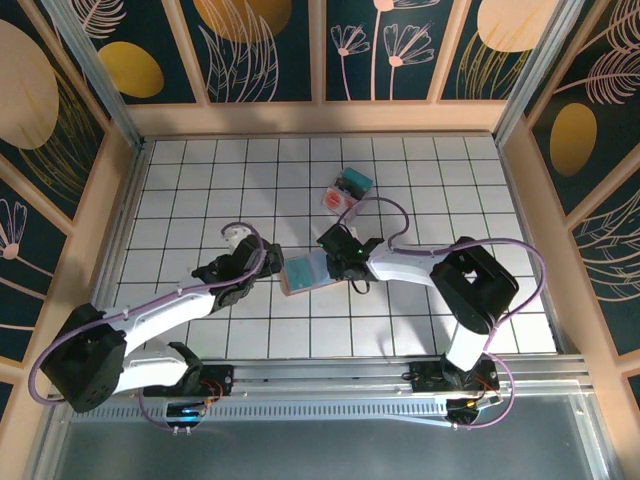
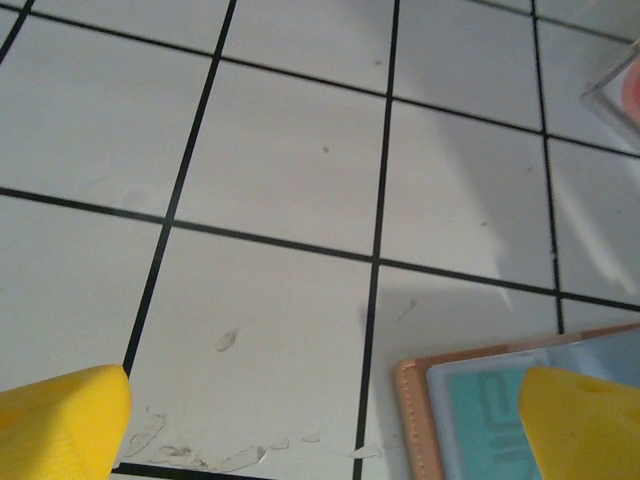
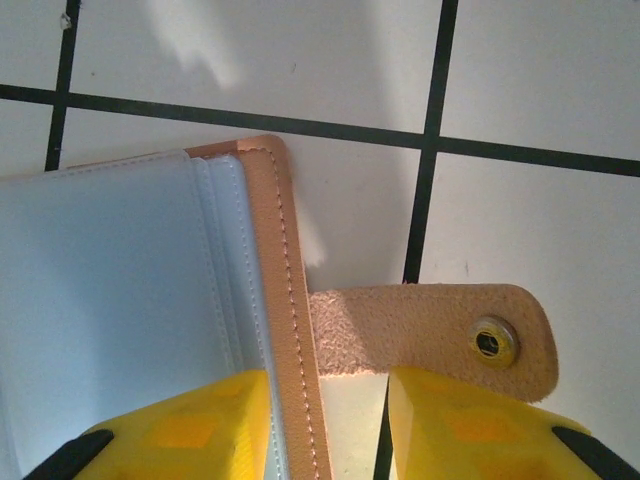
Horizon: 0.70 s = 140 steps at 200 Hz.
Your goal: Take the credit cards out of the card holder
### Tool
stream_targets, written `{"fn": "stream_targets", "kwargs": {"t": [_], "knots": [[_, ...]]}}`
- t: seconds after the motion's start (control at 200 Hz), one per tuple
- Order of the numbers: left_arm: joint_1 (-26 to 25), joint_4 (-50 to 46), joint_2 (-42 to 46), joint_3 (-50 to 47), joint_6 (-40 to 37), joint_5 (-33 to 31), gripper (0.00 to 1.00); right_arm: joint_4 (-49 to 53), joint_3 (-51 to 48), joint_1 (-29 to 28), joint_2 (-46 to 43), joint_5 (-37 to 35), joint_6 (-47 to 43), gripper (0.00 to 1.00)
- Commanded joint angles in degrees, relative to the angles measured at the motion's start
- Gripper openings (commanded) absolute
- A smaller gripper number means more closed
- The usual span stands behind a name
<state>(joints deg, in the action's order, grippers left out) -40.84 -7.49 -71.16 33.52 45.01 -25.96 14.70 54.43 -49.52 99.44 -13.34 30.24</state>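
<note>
While the left claw (image 2: 322, 428) gapes beside the card holder (image 1: 305, 272), the right claw (image 3: 330, 425) straddles its edge, grip unclear.

Counter (image 1: 200, 170) was white w/ a black grid, lightly scuffed in spots (image 2: 200, 455). Pale wood trim (image 1: 320, 115) ran round its edges. Back wall (image 1: 270, 50), left wall (image 1: 50, 120) & right wall (image 1: 590, 150) were dark teal panels w/ line-drawn leaves, flowers & gold/peach discs, split by wood battens. Aluminium posts (image 1: 95, 70) stood at the corners. Metal rail (image 1: 330, 375) ran along the near edge. Light was bright & even, shadows soft.
</note>
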Motion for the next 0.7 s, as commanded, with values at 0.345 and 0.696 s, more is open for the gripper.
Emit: {"fn": "stream_targets", "kwargs": {"t": [0.345,0.696], "knots": [[-5.00,-1.49,-5.35,-1.87,9.20,-3.53,0.99,3.26,4.06,0.14,-10.19,2.77,0.33,0.41],[-5.72,3.52,-10.45,-3.04,12.31,-0.55,0.99,-3.14,5.42,0.47,-5.05,20.08,1.04,0.31]]}}
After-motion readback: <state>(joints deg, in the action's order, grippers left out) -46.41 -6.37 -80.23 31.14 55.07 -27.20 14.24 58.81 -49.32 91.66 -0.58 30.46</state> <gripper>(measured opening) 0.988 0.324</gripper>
